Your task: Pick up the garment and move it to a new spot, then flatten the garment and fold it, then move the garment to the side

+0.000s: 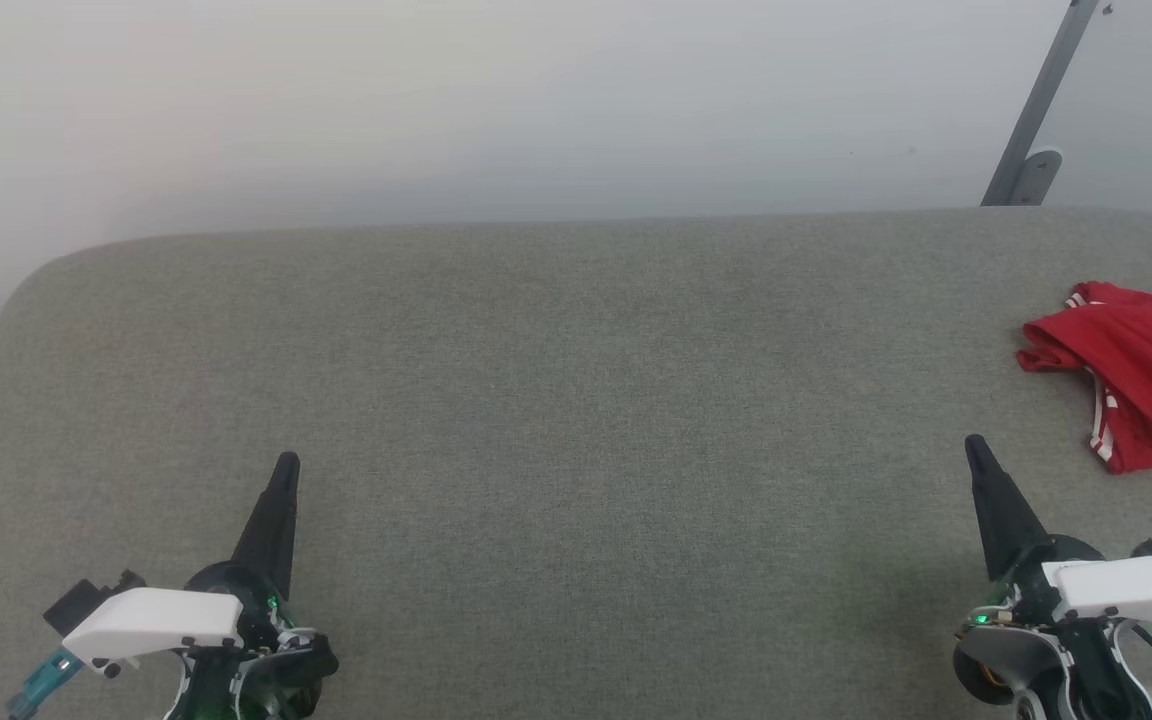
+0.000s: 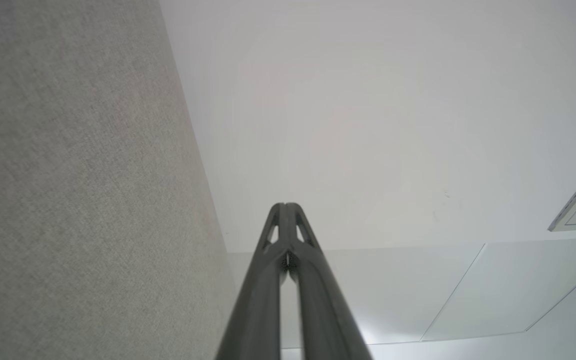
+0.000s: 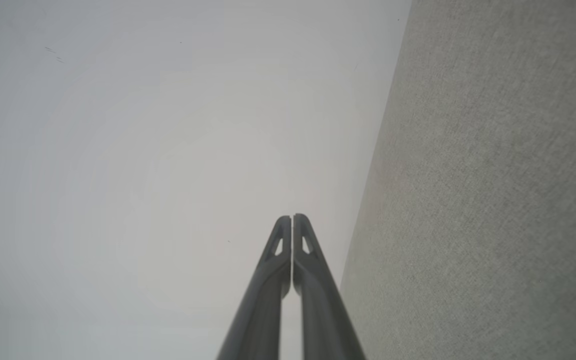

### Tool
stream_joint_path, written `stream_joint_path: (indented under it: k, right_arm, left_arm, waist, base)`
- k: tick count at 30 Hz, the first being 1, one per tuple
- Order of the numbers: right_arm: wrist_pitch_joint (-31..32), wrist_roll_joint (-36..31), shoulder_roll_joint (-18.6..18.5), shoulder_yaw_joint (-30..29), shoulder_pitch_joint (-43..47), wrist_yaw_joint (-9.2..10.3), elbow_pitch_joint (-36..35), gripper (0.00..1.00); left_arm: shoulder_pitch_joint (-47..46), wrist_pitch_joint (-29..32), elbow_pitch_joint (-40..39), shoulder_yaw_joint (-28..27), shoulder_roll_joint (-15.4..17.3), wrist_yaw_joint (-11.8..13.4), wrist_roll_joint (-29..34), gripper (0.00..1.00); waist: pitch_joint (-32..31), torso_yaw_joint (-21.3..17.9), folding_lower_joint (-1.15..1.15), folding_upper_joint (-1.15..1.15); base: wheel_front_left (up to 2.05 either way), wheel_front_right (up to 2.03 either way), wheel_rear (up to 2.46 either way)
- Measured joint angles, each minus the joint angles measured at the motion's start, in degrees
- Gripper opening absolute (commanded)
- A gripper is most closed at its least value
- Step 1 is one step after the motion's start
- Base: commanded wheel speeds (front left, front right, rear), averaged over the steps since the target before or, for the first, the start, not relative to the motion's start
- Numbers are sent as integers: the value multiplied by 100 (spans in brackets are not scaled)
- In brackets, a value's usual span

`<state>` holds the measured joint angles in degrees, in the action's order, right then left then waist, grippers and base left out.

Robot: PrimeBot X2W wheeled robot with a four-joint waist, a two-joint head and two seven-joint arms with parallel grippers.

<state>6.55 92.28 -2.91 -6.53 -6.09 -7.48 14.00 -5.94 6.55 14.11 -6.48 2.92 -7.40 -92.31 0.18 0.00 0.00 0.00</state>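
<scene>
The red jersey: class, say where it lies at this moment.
In the head view, the red jersey lies bunched at the right edge of the grey fabric surface, cut off by the frame, beyond and right of the right claw.

Readable text, all three views — none that I can make out from my station. The garment [image 1: 1148,372], bunched at the right edge of the head view, shows me only red folds and white striped trim; no print on it is legible.
</scene>
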Motion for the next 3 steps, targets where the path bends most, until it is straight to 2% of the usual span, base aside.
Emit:
stream_joint_path:
  k: [3]
  right_arm:
    - [0, 0, 0, -1, 0, 0, 0, 0]
  left_arm:
    - [0, 0, 0, 0, 0, 0, 0, 0]
  waist:
    - [0, 0, 0, 0]
  base:
    - [0, 0, 0]
